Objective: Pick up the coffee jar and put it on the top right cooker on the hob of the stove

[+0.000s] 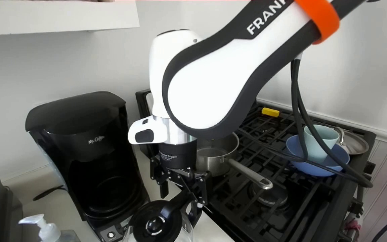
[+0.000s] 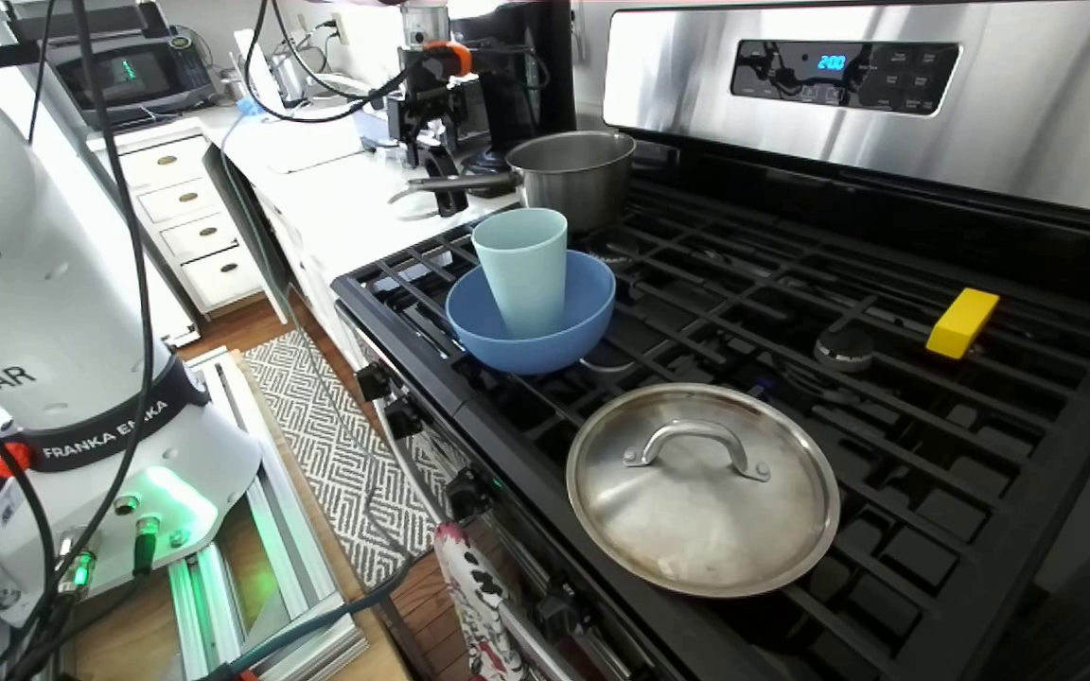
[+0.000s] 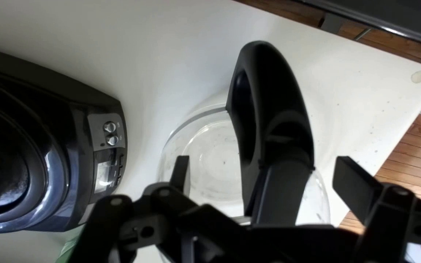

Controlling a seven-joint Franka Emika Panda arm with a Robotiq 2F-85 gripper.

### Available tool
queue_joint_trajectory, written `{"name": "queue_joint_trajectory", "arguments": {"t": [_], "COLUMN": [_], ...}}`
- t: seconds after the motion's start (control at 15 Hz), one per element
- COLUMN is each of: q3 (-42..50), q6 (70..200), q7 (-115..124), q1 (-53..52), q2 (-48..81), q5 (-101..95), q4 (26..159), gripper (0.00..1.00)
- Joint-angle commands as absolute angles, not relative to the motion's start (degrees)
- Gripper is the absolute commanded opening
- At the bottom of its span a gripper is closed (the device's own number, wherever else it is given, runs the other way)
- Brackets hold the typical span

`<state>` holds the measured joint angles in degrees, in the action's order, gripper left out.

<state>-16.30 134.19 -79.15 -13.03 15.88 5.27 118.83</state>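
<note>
Gripper (image 3: pixel 267 175) wide, its two fingers (image 3: pixel 356 190) well apart: in the wrist view the black handle (image 3: pixel 280 95) of the coffee jar (image 3: pixel 214 164) stands between them with a gap on each side. The jar's clear glass spreads below the fingers, on the white counter (image 3: pixel 159 65). Left of the gripper in this view is the coffee machine (image 3: pixel 57 153), its buttons facing the jar; on the right, past the counter's edge, is wooden floor (image 3: pixel 415 171).

In an exterior view the gripper points down at the end of the white and black arm (image 1: pixel 213 94). The jar stands upright just below it, black lid (image 1: pixel 158 218) on top, its glass cut off below. The coffee machine is to the gripper's left, with a soap pump (image 1: pixel 49 232) lower and farther over; the steel saucepan (image 1: pixel 210 166) is just right of the gripper and behind it, on the stove (image 1: pixel 294 215).

In an exterior view where the stove's steel back panel (image 2: pixel 677 132) and blue display (image 2: pixel 832 62) show, the gripper is small, beyond the saucepan, and the jar beneath it is hard to make out. Nearer than the gripper and to its right, a pale cup (image 2: pixel 526 265) stands in a blue bowl (image 2: pixel 536 355), with a steel lid (image 2: pixel 696 501) farther right. Well to the right of the gripper is the top right cooker (image 2: pixel 843 350), under black grate bars, a yellow block (image 2: pixel 961 323) near it.
</note>
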Motion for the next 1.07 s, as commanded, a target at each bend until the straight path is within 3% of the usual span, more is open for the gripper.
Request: {"name": "queue_joint_trajectory", "arguments": {"t": [0.0, 0.07, 0.13, 0.53, 0.6, 0.67, 0.73, 1.0], "q3": [-17.33, -17.34, -17.32, -16.92, -16.96, -17.0, -17.04, -17.3], "q6": [133.13, 133.36, 133.22, 127.6, 125.93, 124.67, 123.95, 122.35], "q7": [-75.78, -74.9, -74.19, -70.25, -69.7, -69.4, -69.08, -69.19], "q1": [-13.15, -13.26, -13.29, -13.41, -13.46, -13.48, -13.51, -13.39], "q2": [15.99, 16.0, 15.99, 15.14, 15.02, 15.01, 15.06, 14.42], "q5": [4.66, 4.27, 3.92, 1.53, 1.18, 0.89, 0.66, 1.18], "q4": [117.36, 117.28, 117.18, 116.7, 116.39, 116.1, 115.72, 115.55], "gripper": [0.9, 0.74, 0.72, 0.29, 0.34, 0.16, 0.1, 0.08]}}
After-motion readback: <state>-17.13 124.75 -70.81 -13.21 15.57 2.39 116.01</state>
